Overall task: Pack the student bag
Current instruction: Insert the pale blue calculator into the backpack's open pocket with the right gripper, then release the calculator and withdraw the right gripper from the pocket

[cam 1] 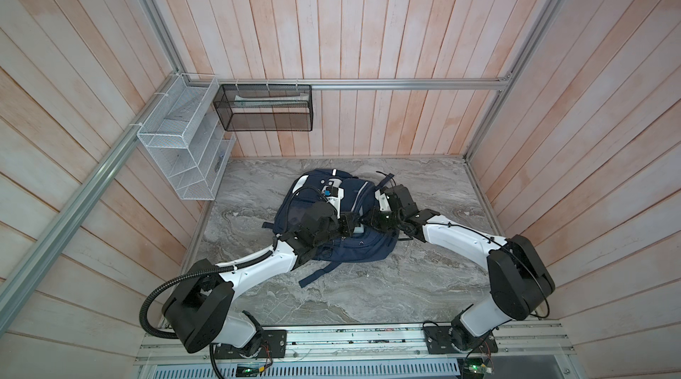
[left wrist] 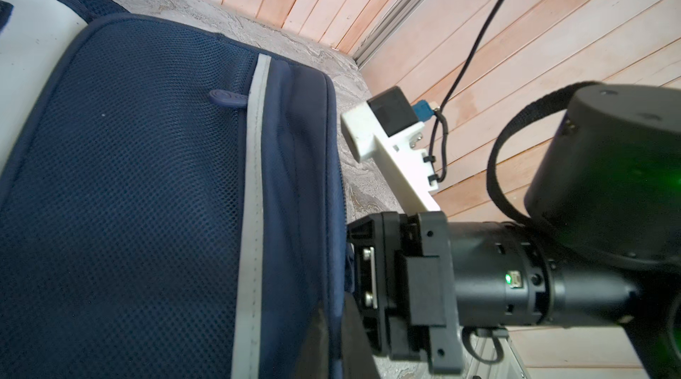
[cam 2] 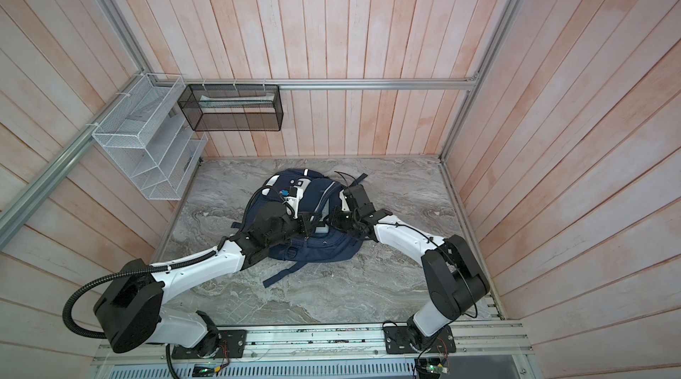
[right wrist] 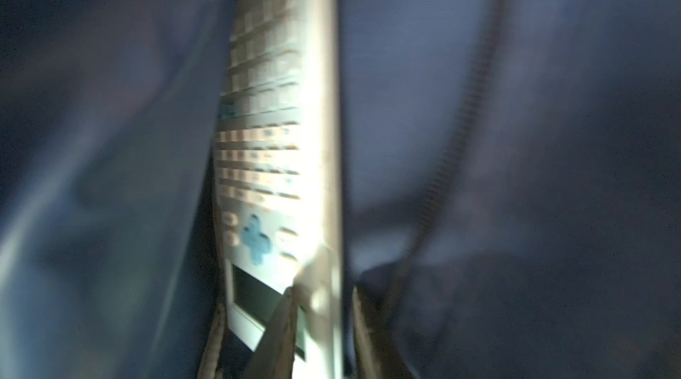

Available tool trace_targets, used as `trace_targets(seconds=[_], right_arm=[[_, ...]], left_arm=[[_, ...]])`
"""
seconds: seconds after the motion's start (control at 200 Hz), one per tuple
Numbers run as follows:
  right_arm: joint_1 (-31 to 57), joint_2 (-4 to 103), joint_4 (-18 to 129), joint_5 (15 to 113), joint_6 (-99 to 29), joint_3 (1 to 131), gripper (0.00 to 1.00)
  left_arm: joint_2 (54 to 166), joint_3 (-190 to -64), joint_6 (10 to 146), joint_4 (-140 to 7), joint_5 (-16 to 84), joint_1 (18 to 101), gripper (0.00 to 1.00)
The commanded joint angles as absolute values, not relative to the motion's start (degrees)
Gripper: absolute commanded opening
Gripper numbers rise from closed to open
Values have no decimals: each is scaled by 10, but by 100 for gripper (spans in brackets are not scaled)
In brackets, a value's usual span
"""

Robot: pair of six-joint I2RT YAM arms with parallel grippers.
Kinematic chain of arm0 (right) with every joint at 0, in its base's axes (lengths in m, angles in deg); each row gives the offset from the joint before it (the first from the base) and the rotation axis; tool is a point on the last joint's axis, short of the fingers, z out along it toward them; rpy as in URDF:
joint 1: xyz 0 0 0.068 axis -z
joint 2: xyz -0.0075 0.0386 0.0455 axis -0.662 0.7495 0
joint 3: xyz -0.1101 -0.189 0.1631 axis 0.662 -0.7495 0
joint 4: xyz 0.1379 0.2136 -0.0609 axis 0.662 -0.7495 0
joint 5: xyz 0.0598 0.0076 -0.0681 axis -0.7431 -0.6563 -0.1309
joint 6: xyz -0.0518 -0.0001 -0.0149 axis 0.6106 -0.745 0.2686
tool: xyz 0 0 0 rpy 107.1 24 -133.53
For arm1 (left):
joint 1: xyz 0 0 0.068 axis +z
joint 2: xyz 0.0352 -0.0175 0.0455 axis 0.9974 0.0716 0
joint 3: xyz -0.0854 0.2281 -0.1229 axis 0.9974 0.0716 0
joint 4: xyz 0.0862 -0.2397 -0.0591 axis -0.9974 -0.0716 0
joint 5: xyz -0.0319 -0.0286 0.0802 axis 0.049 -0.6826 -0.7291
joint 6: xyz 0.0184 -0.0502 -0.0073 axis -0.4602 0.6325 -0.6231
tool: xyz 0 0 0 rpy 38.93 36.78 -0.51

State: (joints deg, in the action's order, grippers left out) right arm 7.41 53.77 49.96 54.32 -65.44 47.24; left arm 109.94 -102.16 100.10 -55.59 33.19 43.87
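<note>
Both at the student bag [cam 1: 355, 193]: left jaws closed, right jaws' state unclear.

A: The white button-covered plastic calculator [right wrist: 280, 130] is smeared, its key labels unreadable.
B: Same blur hides whether the right end effector [right wrist: 324, 296] grips it. The navy fabric backpack [left wrist: 147, 193] overruns the left wrist view.
</note>
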Motion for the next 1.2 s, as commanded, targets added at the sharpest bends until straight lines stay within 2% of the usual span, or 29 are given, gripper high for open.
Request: trace_targets(seconds=[0.0, 0.195, 0.28, 0.33, 0.525, 0.6, 0.655, 0.695, 0.805, 0.88, 0.9, 0.935, 0.95, 1.045, 1.105, 1.195], right_arm=[[61, 562, 526, 530, -650, 498, 25], [59, 532, 497, 562, -631, 498, 26], [61, 504, 456, 579, -617, 489, 35], [61, 480, 438, 593, -612, 474, 44], [54, 358, 391, 682, -601, 373, 63], [44, 325, 360, 738, -599, 347, 69], [18, 307, 339, 796, -589, 339, 69], [-18, 292, 335, 854, -582, 333, 69], [-136, 273, 350, 1003, -576, 324, 69], [-177, 279, 394, 1032, -586, 314, 70], [-181, 286, 407, 1026, -586, 313, 77], [-189, 303, 420, 1020, -592, 321, 95], [-193, 313, 421, 1021, -596, 327, 98], [-249, 382, 400, 1078, -625, 382, 90], [-270, 418, 406, 1088, -641, 408, 71], [-285, 467, 444, 1055, -628, 431, 52]], left_arm=[[1099, -1026, 1008, -523, 360, 426, 0], [1106, -1029, 1008, -524, 362, 421, 0], [1109, -1028, 1008, -526, 364, 422, 1], [1110, -1029, 1008, -526, 364, 421, 7], [1081, -1010, 1011, -537, 366, 429, 44], [1054, -991, 1018, -544, 370, 436, 63], [1029, -974, 1024, -556, 367, 441, 79], [1008, -957, 1031, -564, 361, 445, 86], [958, -903, 1064, -576, 340, 462, 88], [939, -856, 1098, -544, 357, 487, 88], [937, -844, 1110, -529, 362, 494, 87], [936, -825, 1126, -502, 369, 504, 87], [938, -817, 1131, -491, 371, 508, 86], [961, -804, 1144, -459, 384, 524, 83], [978, -807, 1144, -456, 379, 525, 82], [999, -816, 1137, -441, 373, 525, 78]])
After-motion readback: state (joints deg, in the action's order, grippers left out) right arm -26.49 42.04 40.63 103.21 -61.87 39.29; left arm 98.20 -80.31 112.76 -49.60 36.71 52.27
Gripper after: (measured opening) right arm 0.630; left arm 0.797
